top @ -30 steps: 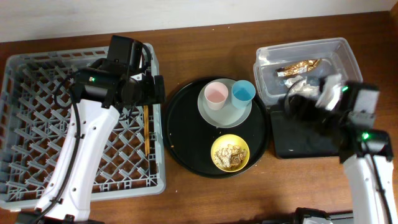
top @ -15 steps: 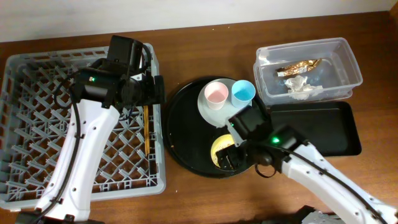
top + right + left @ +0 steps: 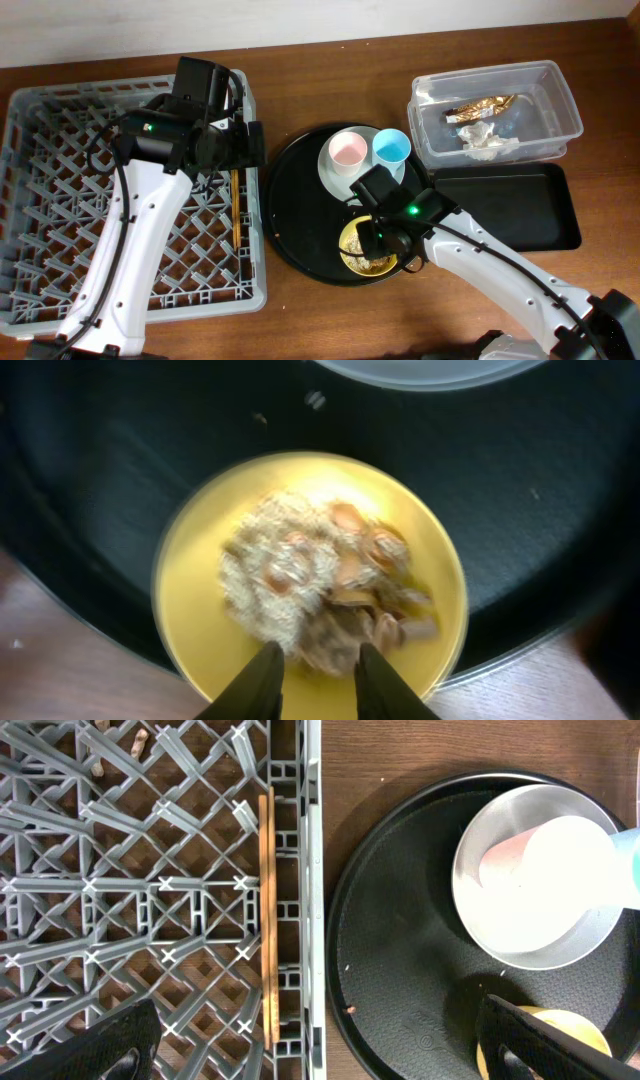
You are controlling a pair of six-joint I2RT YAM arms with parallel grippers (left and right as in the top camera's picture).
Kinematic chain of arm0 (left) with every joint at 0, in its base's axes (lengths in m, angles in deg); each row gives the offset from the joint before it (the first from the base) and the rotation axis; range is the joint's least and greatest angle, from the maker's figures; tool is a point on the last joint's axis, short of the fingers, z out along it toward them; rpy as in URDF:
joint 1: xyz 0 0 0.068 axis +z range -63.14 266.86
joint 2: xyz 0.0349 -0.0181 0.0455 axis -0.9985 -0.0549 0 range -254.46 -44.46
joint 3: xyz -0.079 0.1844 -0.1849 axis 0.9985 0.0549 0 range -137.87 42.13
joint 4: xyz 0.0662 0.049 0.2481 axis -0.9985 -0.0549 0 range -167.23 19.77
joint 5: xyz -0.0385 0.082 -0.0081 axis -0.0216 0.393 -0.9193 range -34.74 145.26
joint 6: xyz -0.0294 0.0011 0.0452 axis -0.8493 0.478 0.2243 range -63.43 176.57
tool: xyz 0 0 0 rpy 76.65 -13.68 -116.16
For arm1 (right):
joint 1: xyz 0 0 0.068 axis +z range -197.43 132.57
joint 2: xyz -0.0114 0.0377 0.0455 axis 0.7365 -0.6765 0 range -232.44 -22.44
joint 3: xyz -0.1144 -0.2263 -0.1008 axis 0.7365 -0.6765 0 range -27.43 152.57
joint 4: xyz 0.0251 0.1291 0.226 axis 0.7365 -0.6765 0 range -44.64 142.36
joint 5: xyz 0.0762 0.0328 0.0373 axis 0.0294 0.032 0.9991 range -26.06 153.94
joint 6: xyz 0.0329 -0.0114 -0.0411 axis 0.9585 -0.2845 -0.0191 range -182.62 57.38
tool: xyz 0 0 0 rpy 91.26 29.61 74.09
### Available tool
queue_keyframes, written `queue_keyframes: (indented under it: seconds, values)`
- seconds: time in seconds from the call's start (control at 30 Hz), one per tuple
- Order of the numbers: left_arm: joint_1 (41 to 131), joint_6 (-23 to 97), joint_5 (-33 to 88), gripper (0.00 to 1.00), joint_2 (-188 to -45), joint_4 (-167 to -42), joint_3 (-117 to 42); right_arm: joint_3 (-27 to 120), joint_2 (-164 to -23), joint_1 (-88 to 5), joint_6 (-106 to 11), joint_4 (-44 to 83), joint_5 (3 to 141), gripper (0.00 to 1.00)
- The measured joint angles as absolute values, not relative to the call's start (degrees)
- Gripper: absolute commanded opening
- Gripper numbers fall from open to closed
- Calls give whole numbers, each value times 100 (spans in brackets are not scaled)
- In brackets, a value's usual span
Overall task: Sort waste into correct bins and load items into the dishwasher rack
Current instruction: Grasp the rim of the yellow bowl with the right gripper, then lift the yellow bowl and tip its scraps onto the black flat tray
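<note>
The yellow bowl (image 3: 352, 250) of beige food scraps (image 3: 310, 575) sits at the front of the round black tray (image 3: 295, 200). My right gripper (image 3: 375, 238) hangs right over it. In the right wrist view that gripper (image 3: 318, 660) has its jaws drawn close, tips still above the near edge of the scraps. My left gripper (image 3: 320, 1050) is wide open over the right edge of the grey dishwasher rack (image 3: 60, 200), above the chopsticks (image 3: 235, 215) that lie in it. A pink cup (image 3: 347, 152) and a blue cup (image 3: 391, 148) stand on the white plate (image 3: 385, 185).
The clear tub (image 3: 560, 100) at the back right holds the foil wrapper (image 3: 480, 105) and the white napkin (image 3: 488, 143). The shallow black rectangular tray (image 3: 510, 205) lies in front of it. The right arm crosses the gap between both trays.
My right arm swung from the tub and black tray at the right to over the yellow bowl, and its jaws narrowed above the scraps. The left arm has not moved.
</note>
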State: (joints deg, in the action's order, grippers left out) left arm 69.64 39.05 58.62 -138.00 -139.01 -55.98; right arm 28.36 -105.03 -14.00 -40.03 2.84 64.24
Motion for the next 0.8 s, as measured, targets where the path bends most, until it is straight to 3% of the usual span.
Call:
queue_keyframes:
  seconds: [0.23,0.53,0.6,0.67,0.73,0.8]
  values:
    - [6964,3905,5862,99,-13800,-13901,-5598,2836,-10505,-847,-4008,585,6863,31]
    - [6964,3905,5862,99,-13800,-13901,-5598,2836,-11097,-270,-4010,996,6310,31]
    - [6964,3905,5864,99,-13800,-13903,-5598,2836,-11344,-270,-4008,1066,6284,27]
    - [6964,3905,5862,99,-13800,-13901,-5598,2834,-11606,-270,-4008,1064,6284,14]
    - [6964,3905,5862,99,-13800,-13898,-5598,2832,-11661,-270,-3988,1029,6291,12]
    - [6964,3907,5862,99,-13800,-13901,-5598,2832,-11661,-270,-3986,996,6288,4]
